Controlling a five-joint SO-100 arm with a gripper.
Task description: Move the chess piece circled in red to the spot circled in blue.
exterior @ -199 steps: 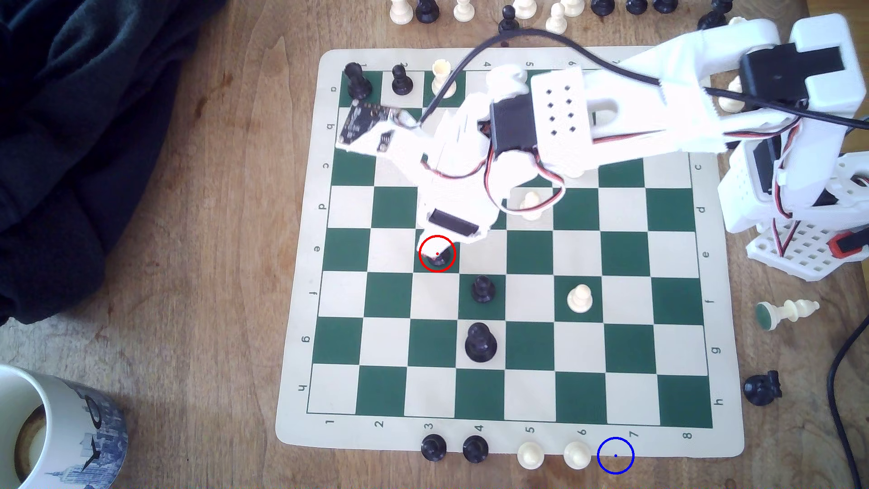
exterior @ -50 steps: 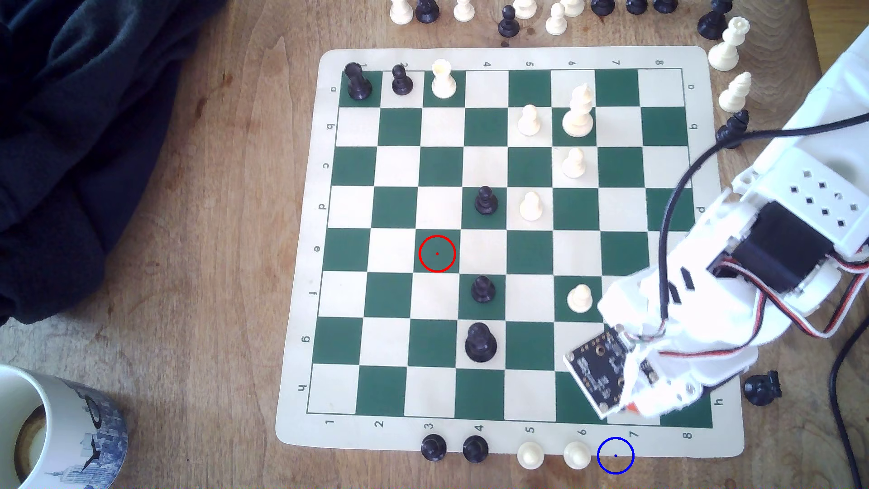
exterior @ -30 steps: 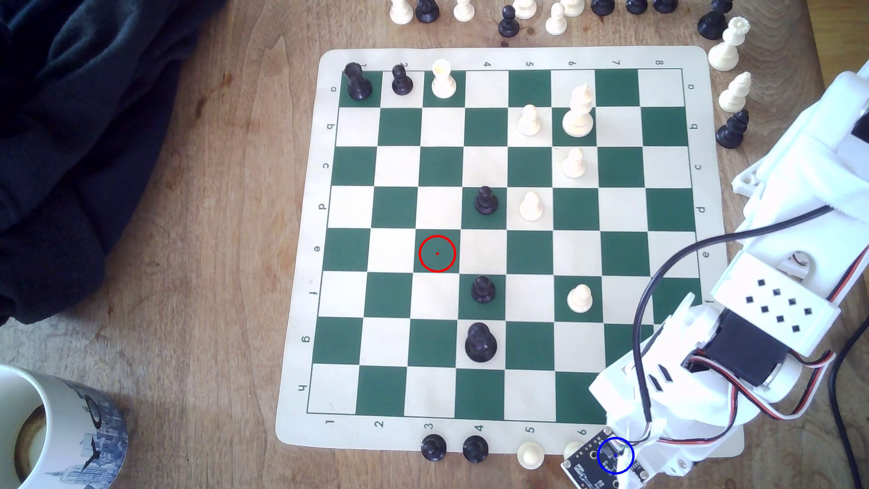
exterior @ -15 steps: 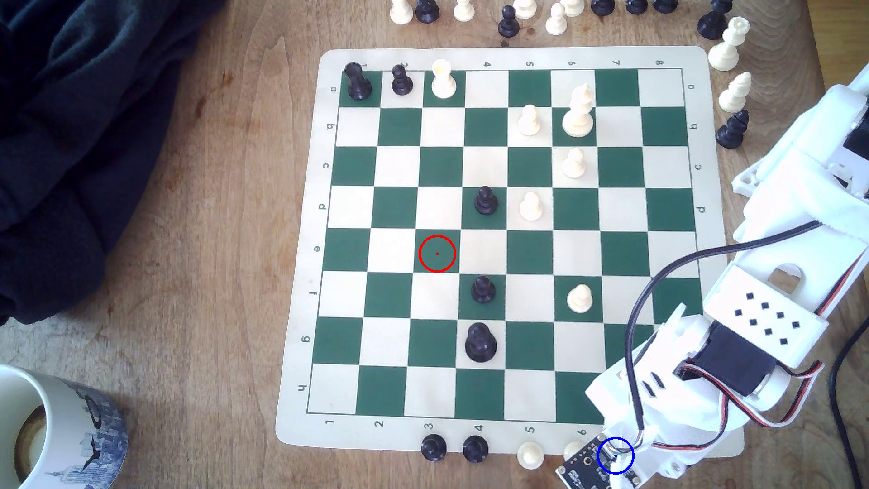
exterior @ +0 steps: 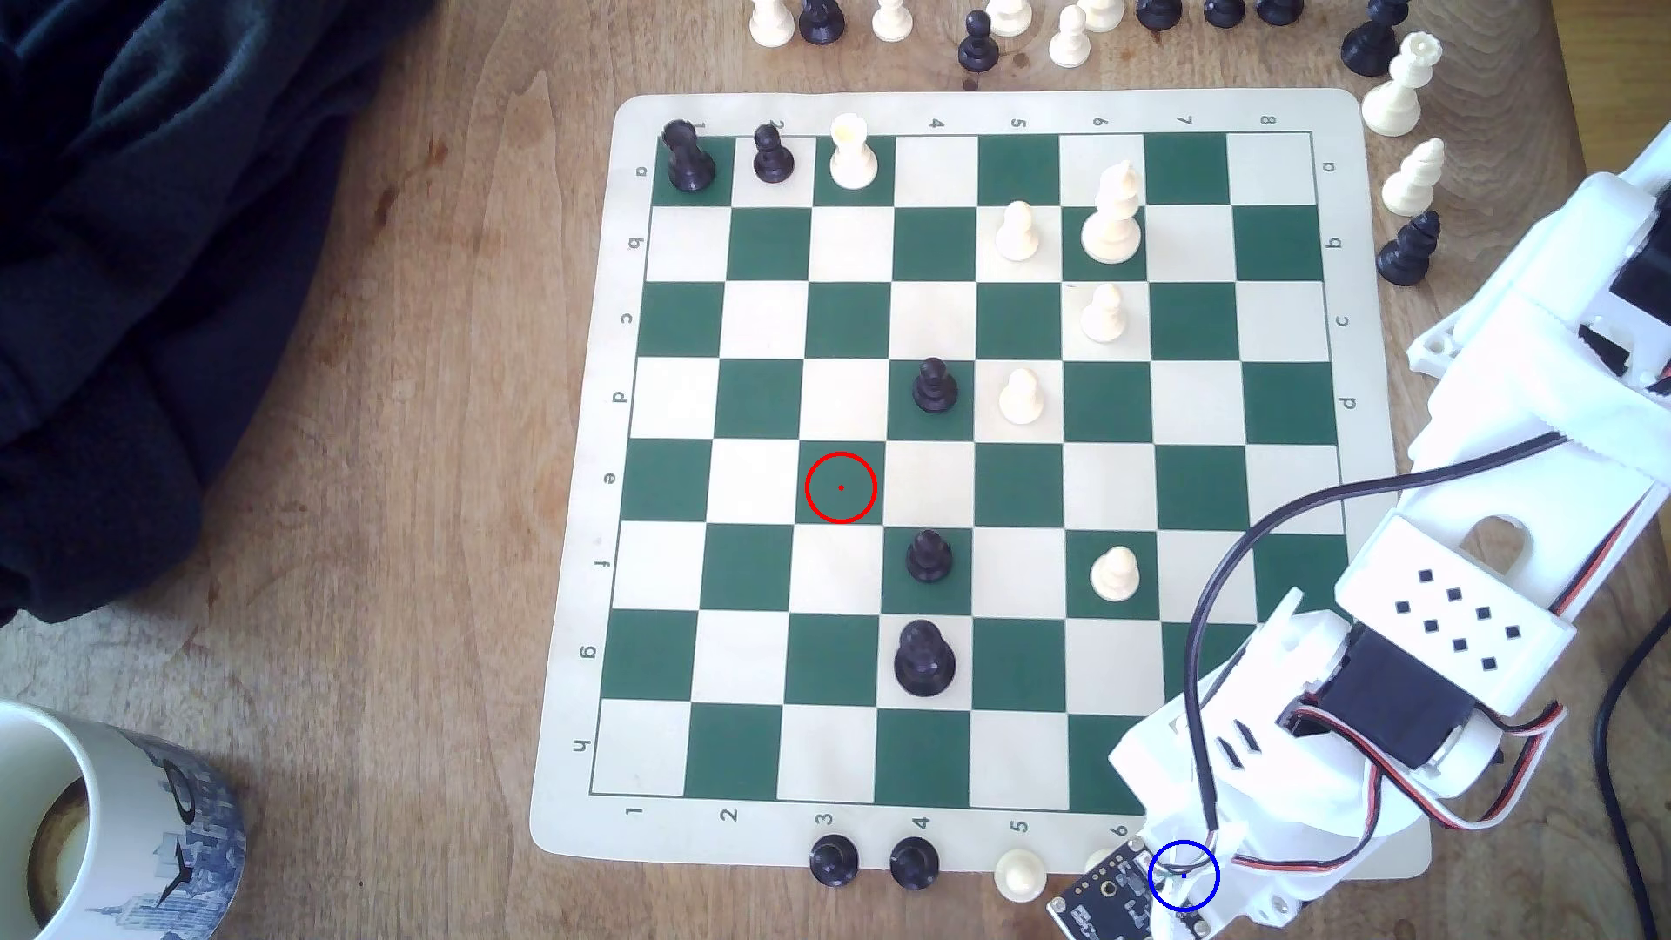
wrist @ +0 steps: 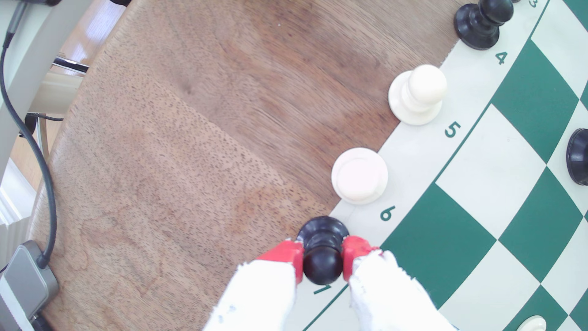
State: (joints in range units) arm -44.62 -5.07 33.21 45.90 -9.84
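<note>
In the wrist view the chess piece (wrist: 322,265), a glossy black pawn, is upright between my gripper's (wrist: 322,256) red fingertips (wrist: 288,254), which are shut on its head. Its base sits over the mat's cream edge by the printed 7, half over the wood; I cannot tell whether it touches down. In the exterior view the spot (exterior: 1184,875), a blue ring on the mat's near edge, is covered by the arm's wrist (exterior: 1266,777) and its camera board, which hide the pawn. The red ring (exterior: 841,488) encloses a bare green square.
A row stands along the same mat edge: cream pawns (wrist: 359,175) (wrist: 416,94) closest, then two black pawns (wrist: 480,22). A taller black piece (exterior: 923,658) is on the board. A mug (exterior: 90,822) and dark cloth (exterior: 163,226) lie at the exterior view's left.
The arm carried the pawn from the red-ringed square to the blue ring at the mat's near edge. Over the last second the wrist crept slightly toward the exterior view's lower left.
</note>
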